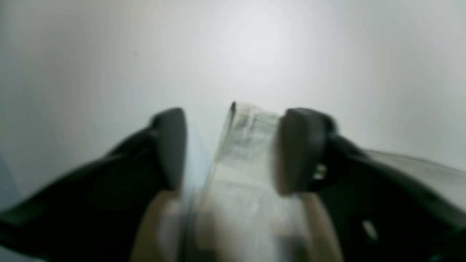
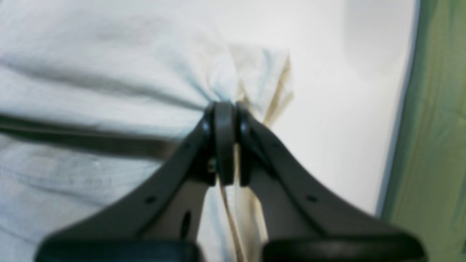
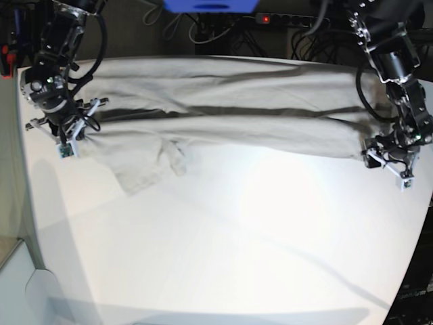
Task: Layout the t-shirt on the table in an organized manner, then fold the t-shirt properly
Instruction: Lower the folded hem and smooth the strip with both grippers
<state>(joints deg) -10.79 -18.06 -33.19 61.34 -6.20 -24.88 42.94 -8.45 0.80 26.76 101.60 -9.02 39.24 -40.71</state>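
The light grey-beige t-shirt [image 3: 223, 101] lies stretched in a long band across the far part of the white table [image 3: 237, 237], with a sleeve drooping at its left [image 3: 145, 169]. My right gripper [image 2: 224, 109] is shut on a bunched edge of the t-shirt [image 2: 91, 72] at the band's left end [image 3: 71, 132]. My left gripper [image 1: 233, 145] is at the band's right end [image 3: 387, 154]. Its dark fingers [image 1: 171, 145] stand apart. A blurred strip of the t-shirt [image 1: 247, 156] runs between them, close to the right finger and clear of the left one.
The table's edge [image 2: 400, 127] runs close to the right gripper, with a green surface [image 2: 437, 127] beyond it. A power strip [image 3: 270, 19] and cables lie behind the table. A pale rounded object [image 3: 40, 291] sits at the front left corner.
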